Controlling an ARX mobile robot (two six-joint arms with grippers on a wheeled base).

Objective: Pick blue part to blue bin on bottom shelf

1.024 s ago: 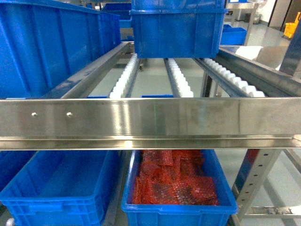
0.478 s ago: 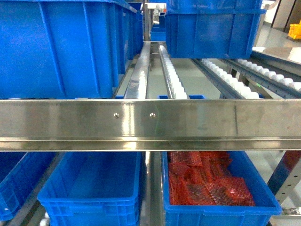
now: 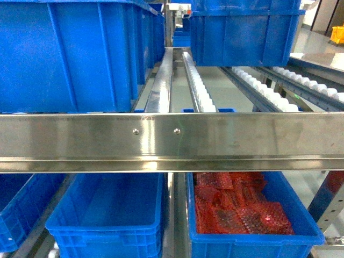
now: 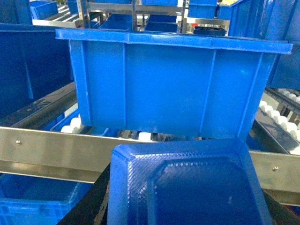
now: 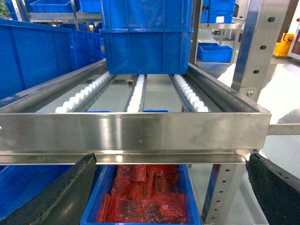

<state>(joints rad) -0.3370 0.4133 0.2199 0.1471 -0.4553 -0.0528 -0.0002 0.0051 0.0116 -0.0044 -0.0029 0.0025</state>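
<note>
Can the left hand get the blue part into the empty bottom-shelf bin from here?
Probably not yet. The blue part sits level with the steel rail; the empty bin lies beneath the rail, so the hand must drop first.

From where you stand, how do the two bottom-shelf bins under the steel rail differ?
The left bin shows no contents; the right bin holds red mesh-wrapped pieces. The left bin sits below the left one of the rail's two screws, the right bin to their right. Both are blue plastic, side by side.

You face a stainless steel rack rail [image 3: 172, 141], white roller tracks [image 3: 198, 88], a grey polished floor [image 5: 293, 98] and a perforated upright post [image 5: 258, 44].
</note>
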